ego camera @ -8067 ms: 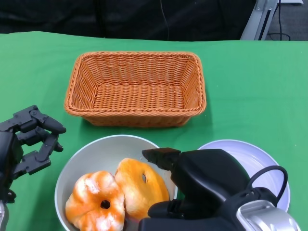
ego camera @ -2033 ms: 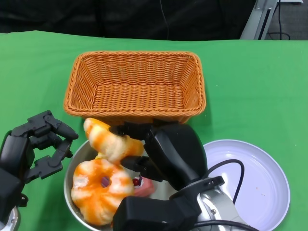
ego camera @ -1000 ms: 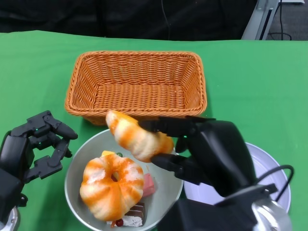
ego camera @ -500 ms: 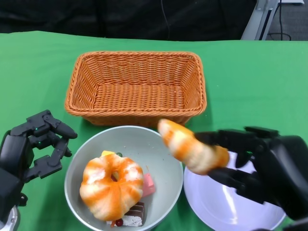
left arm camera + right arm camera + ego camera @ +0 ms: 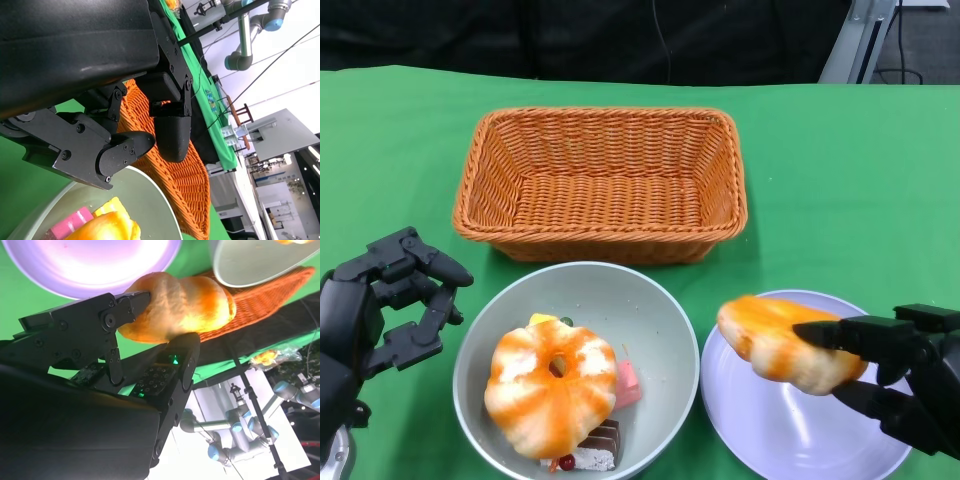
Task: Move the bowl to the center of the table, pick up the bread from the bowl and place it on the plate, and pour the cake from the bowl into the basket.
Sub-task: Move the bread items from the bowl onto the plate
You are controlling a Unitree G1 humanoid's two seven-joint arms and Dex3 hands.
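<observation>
**Bread over the plate, release pending**

Bread (image 5: 790, 343) is pinched in the right hand (image 5: 905, 385), held just above the plate (image 5: 750, 440), its long axis running crosswise; the drop is straight down. Left hand (image 5: 380, 300) is empty with fingers apart, beside the bowl (image 5: 650, 310) on the bench (image 5: 840, 160).
</observation>
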